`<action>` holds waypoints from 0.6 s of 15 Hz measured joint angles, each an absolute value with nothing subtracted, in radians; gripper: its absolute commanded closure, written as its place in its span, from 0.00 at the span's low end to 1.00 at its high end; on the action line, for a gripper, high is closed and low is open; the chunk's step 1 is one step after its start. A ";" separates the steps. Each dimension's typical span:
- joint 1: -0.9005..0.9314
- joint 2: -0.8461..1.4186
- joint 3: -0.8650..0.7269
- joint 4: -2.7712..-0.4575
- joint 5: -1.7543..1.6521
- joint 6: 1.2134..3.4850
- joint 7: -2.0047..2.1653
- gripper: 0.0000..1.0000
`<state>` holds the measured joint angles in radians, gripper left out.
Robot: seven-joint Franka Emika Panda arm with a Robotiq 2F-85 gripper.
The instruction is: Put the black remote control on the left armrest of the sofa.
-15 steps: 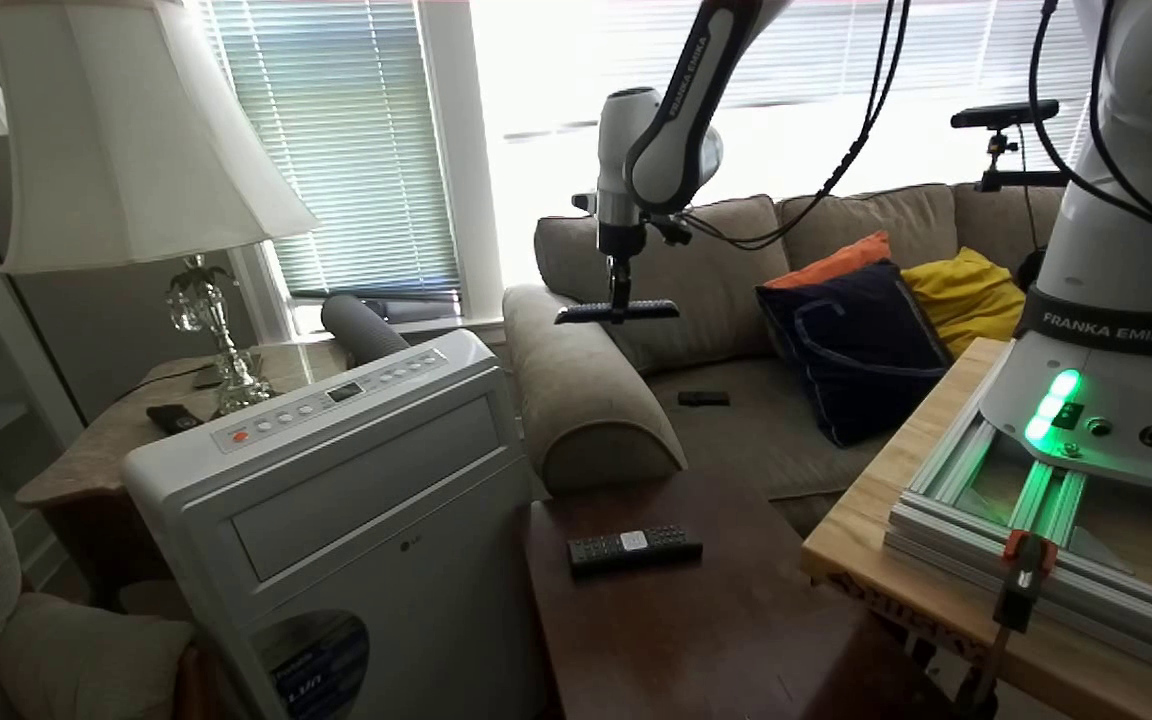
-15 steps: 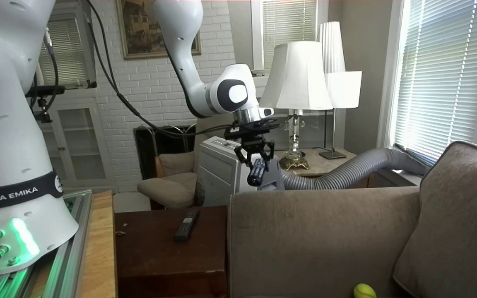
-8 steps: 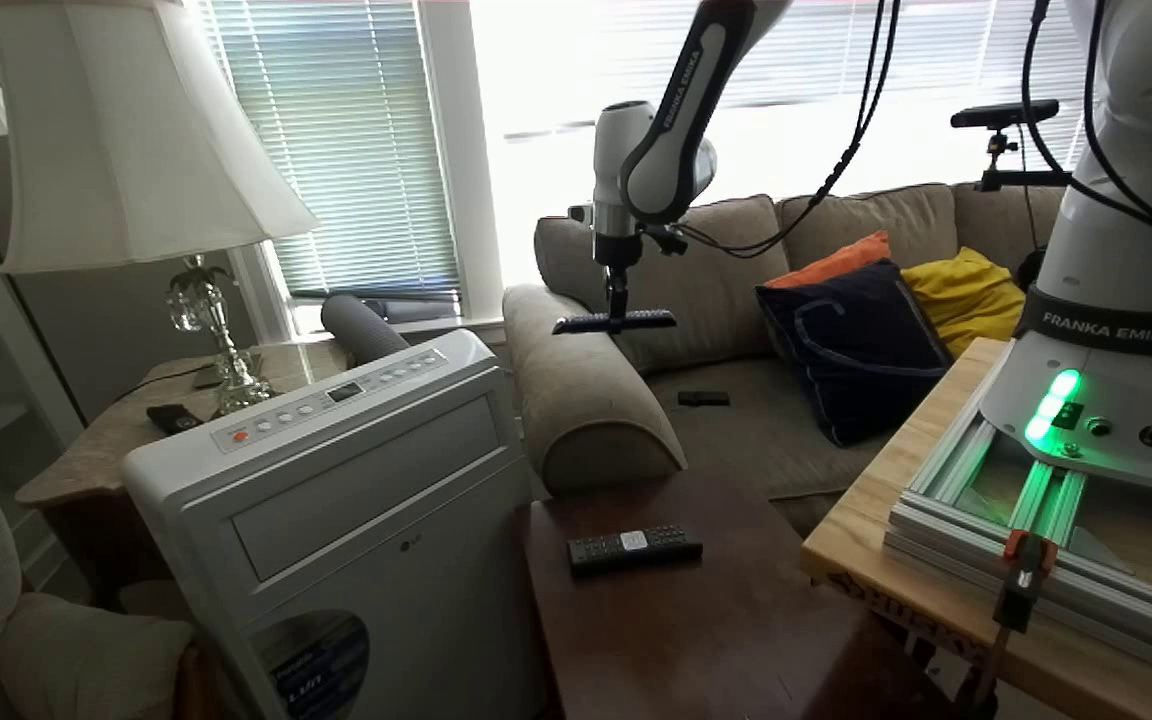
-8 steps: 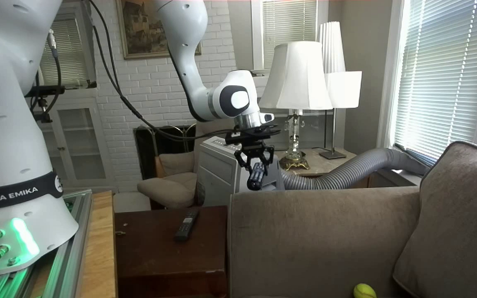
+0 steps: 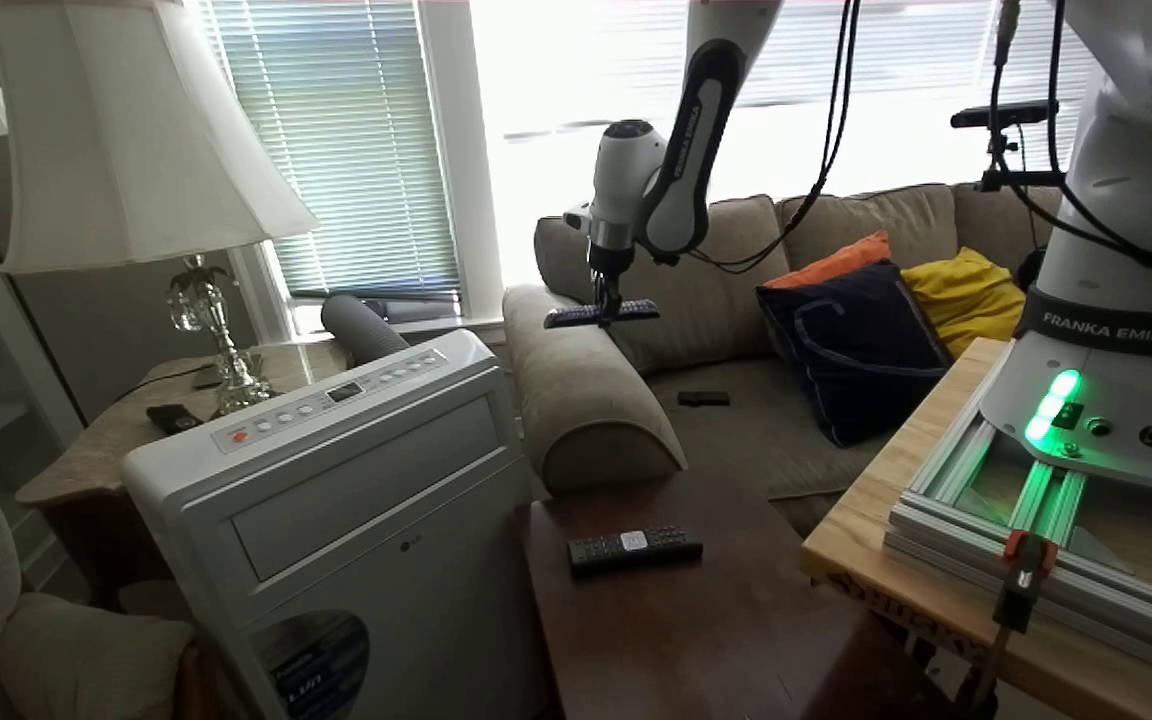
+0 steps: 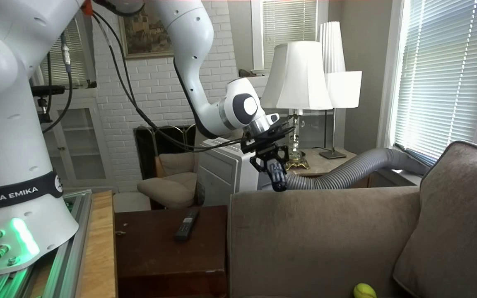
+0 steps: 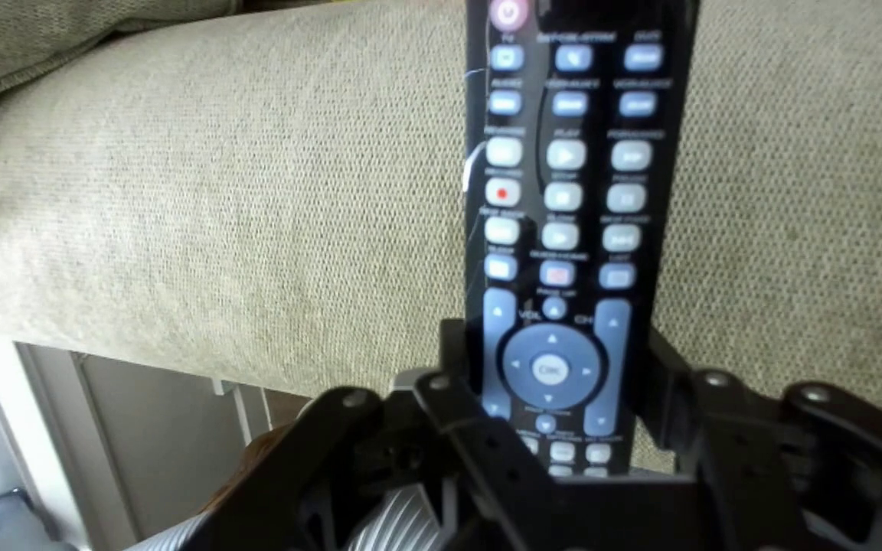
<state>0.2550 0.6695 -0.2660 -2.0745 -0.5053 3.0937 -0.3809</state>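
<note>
My gripper (image 5: 608, 308) is shut on a black remote control (image 5: 636, 311) with pale and blue-grey buttons. In the wrist view the fingers (image 7: 556, 371) clasp the lower part of this remote (image 7: 563, 176) by its long sides, buttons facing the camera. The left armrest (image 5: 581, 375), a rolled grey-brown arm, lies below the remote; its fabric (image 7: 295, 191) fills most of the wrist view. In an exterior view the remote (image 6: 278, 178) tilts, its low end at the armrest's (image 6: 321, 236) top edge. Whether it touches cannot be told. The sofa (image 5: 726, 430) extends beyond the armrest.
A small plain black remote (image 5: 703, 398) lies on the sofa seat. Another remote with a pale patch (image 5: 634, 550) lies on the brown table (image 5: 676, 640). A white air conditioner (image 5: 356, 480) with a grey hose (image 6: 346, 167) stands beside the armrest. Cushions (image 5: 851, 350) lean on the sofa.
The gripper and held remote have moved slightly left in one exterior view and right in the other. The wrist has lowered and become more tilted. The remote stays in the gripper.
</note>
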 measured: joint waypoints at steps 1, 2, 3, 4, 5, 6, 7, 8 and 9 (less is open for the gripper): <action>0.283 0.695 -0.293 -2.062 -0.505 3.113 -0.370 0.73; 0.306 0.719 -0.314 -2.051 -0.503 3.126 -0.354 0.73; 0.324 0.741 -0.325 -2.040 -0.497 3.130 -0.337 0.73; 0.335 0.761 -0.330 -2.030 -0.496 3.130 -0.314 0.73; 0.342 0.778 -0.331 -2.021 -0.494 3.130 -0.292 0.73; 0.346 0.792 -0.328 -2.012 -0.492 3.128 -0.271 0.73; 0.346 0.804 -0.323 -2.003 -0.490 3.126 -0.254 0.73; 0.344 0.813 -0.317 -1.996 -0.488 3.124 -0.240 0.73; 0.341 0.818 -0.308 -1.989 -0.485 3.118 -0.234 0.73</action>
